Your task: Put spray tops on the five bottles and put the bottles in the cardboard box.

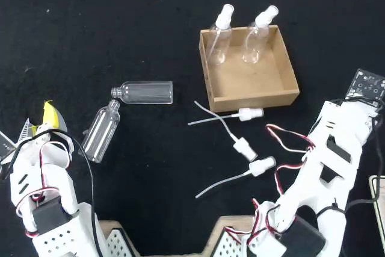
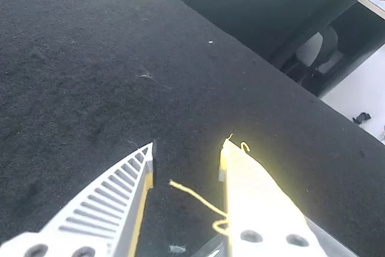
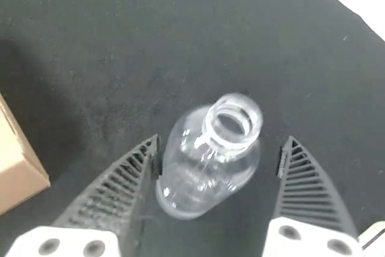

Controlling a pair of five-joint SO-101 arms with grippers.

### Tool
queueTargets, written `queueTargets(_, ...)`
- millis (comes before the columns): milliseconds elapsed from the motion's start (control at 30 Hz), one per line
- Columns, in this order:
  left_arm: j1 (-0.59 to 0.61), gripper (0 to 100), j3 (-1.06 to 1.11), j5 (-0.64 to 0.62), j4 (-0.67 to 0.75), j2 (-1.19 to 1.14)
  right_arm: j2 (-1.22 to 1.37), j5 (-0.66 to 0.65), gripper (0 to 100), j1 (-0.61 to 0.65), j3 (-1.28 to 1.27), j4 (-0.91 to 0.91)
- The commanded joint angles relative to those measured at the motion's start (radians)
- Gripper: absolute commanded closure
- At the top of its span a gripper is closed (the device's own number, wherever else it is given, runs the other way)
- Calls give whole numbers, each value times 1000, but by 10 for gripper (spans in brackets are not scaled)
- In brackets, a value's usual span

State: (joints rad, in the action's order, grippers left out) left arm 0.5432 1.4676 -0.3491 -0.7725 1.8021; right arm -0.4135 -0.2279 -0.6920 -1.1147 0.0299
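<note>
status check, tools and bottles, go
Left tool open over table. Right tool open, straddling an uncapped bottle. Two capped bottles in box; two lying bottles, three tops loose. Nothing blocking.

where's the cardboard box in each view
high view: the cardboard box stands right of centre, toward the table's far edge.
right wrist view: its corner shows beside the open right end effector, which flanks an uncapped bottle.
left wrist view: black table cover beyond the left end effector.
shared landmark: the black table cover.
</note>
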Motion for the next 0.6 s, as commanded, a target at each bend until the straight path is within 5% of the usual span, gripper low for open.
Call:
queueTargets(0,-15,819,-15,-9,25,-3,67,-2,708,6,104,2)
queueTargets(567,-15,819,-15,-9,25,-3,147,0,712,6,159,2)
